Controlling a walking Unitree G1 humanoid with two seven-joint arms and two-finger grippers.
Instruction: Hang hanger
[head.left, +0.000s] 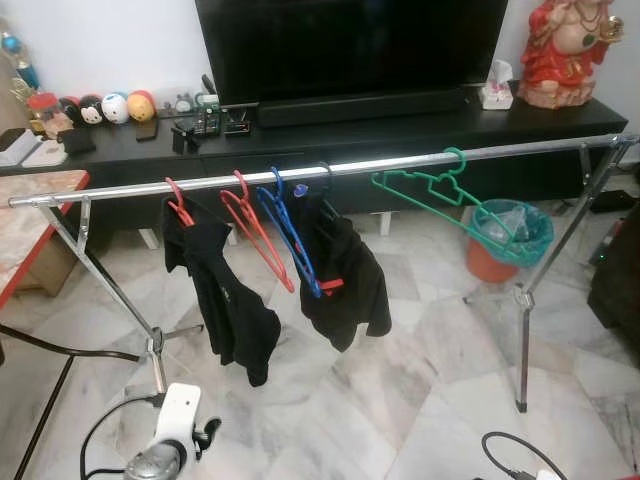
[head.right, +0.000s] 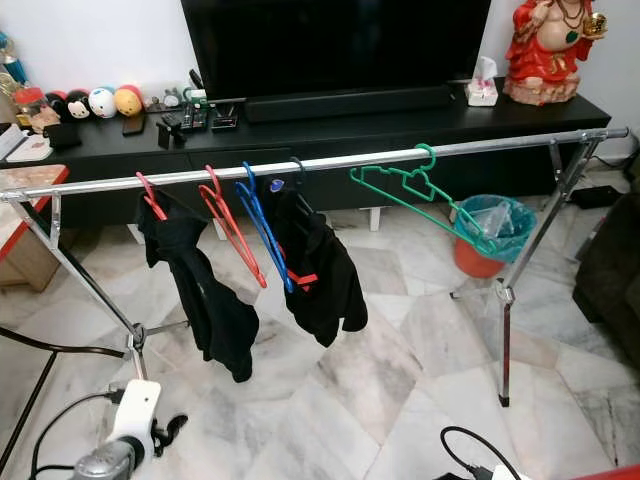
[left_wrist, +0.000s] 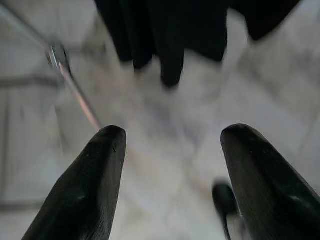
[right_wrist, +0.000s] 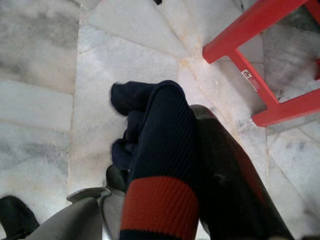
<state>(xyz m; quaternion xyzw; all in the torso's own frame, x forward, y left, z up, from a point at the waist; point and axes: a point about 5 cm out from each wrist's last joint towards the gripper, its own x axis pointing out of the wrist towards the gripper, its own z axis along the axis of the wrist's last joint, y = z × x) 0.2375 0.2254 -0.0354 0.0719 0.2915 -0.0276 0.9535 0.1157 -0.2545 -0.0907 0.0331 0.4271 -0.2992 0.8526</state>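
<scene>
Five plastic hangers on chrome rail (head.left: 400, 162): red hanger (head.left: 178, 203) carrying black garment (head.left: 225, 300), second red hanger (head.left: 255, 228) bare, blue hanger (head.left: 290, 235) beside black jacket (head.left: 345, 275) on dark hanger, green hanger (head.left: 435, 195) bare, tilted, well apart to right. Teal-lined orange bin (head.left: 505, 240) behind rail. Black TV worktop (head.left: 400, 135) beyond, red figurine (head.left: 565, 50) on it. Marble floor. Left claw (left_wrist: 172, 150) low, fingers apart, nothing between. Right claw (right_wrist: 200, 165) clamped on navy knit garment (right_wrist: 160, 165) with red band, near red stool legs (right_wrist: 260, 65).
</scene>
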